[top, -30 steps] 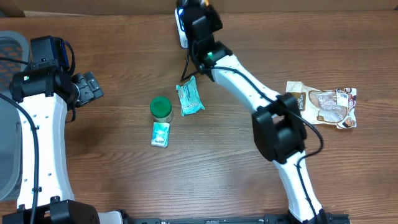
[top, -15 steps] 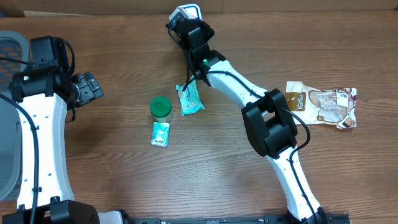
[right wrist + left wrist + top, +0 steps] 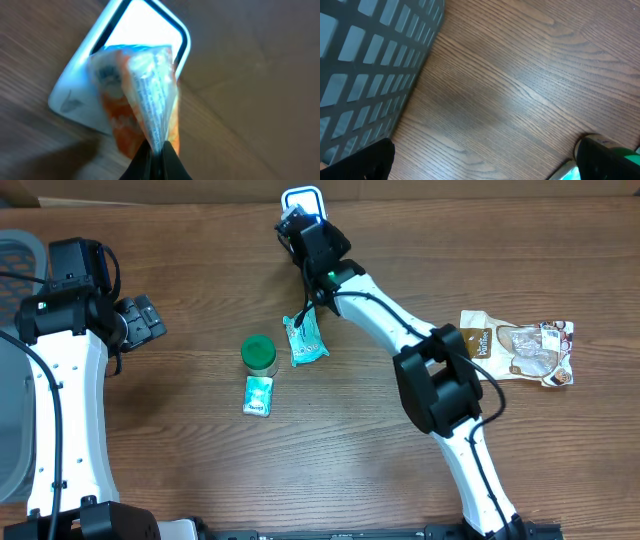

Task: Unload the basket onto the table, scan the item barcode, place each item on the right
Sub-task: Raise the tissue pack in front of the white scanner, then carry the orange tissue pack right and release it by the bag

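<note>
One packet (image 3: 145, 95) hangs pinched in our right gripper (image 3: 157, 150), just over the scanner (image 3: 75, 100) — the scanning step itself. Next we need its barcode facing down; our left gripper (image 3: 147, 320) sits spread wide.

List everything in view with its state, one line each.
right gripper: shut on the orange packet
orange packet: pinched at one edge, held over the scanner
scanner: flat on the table, window bright
left gripper: open, empty
green-lidded jar: upright, lid on
teal pouch: lying on the table
small mint packet: lying flat beside the jar
brown snack bag: lying flat, untouched
basket: contents not visible
</note>
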Robot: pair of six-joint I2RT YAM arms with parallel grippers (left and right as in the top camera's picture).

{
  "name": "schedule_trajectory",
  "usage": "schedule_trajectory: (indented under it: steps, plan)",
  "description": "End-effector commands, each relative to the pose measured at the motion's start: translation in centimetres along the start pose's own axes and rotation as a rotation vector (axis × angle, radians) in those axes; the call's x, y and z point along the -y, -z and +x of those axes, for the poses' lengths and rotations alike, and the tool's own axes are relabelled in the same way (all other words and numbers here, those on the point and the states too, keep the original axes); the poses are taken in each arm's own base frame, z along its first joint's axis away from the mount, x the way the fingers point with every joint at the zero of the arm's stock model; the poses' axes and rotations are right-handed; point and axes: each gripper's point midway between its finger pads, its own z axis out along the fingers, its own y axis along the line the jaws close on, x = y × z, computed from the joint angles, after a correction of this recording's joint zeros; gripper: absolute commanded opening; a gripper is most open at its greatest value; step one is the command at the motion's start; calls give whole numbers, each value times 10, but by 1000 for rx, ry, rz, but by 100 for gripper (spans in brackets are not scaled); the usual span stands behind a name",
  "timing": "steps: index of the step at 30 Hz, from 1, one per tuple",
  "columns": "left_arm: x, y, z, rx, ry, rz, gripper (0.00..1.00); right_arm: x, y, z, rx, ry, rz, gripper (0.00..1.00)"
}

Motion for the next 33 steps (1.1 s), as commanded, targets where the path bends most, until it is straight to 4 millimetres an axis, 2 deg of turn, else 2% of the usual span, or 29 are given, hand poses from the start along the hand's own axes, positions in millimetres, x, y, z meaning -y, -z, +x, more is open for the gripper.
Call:
schedule_trajectory:
  steps: [1, 3, 4, 5, 6, 7, 8, 9, 10, 11, 12, 14, 15, 17, 19, 23, 24, 26, 28, 31, 33]
  plan:
    - [2, 0, 1, 0, -21, 5, 100, 60, 97, -62, 109, -328, -110, 4]
    - [2, 0, 1, 0, -21, 5, 99, 61, 125, -52, 40, -434, -198, 4]
    - [2, 0, 1, 0, -21, 5, 100, 66, 144, -38, -35, -516, -241, 4]
    - [2, 0, 1, -1, -21, 6, 100, 68, 154, -27, -85, -562, -263, 4]
    - [2, 0, 1, 0, -21, 5, 100, 73, 171, -4, -188, -632, -296, 4]
    - [2, 0, 1, -1, -21, 6, 100, 76, 178, 9, -246, -663, -308, 4]
    - [2, 0, 1, 0, -21, 5, 100, 81, 185, 38, -362, -709, -311, 4]
    - [2, 0, 1, 0, -21, 6, 100, 85, 187, 54, -428, -731, -298, 4]
    - [2, 0, 1, 0, -21, 5, 100, 92, 189, 82, -534, -767, -267, 4]
    - [2, 0, 1, 0, -21, 5, 100, 96, 189, 97, -590, -786, -251, 4]
    - [2, 0, 1, 0, -21, 5, 100, 102, 187, 121, -670, -827, -219, 4]
    - [2, 0, 1, 0, -21, 5, 100, 106, 181, 145, -732, -854, -201, 4]
    - [2, 0, 1, 0, -21, 5, 100, 112, 173, 170, -785, -882, -175, 4]
    - [2, 0, 1, 0, -21, 5, 99, 115, 164, 194, -829, -926, -146, 4]
    - [2, 0, 1, 0, -21, 5, 100, 112, 152, 234, -900, -982, -131, 4]
    - [2, 0, 1, 0, -21, 5, 99, 100, 145, 270, -965, -1056, -172, 5]
    - [2, 0, 1, -1, -21, 6, 99, 99, 145, 275, -976, -1061, -172, 9]
    - [2, 0, 1, 0, -21, 6, 100, 96, 148, 288, -1013, -1064, -168, 34]
    - [2, 0, 1, 0, -21, 5, 99, 95, 152, 293, -1033, -1040, -181, 53]
    - [2, 0, 1, 0, -21, 5, 99, 94, 157, 293, -1046, -999, -214, 56]
    - [2, 0, 1, 0, -22, 6, 100, 90, 162, 284, -1041, -973, -291, 56]
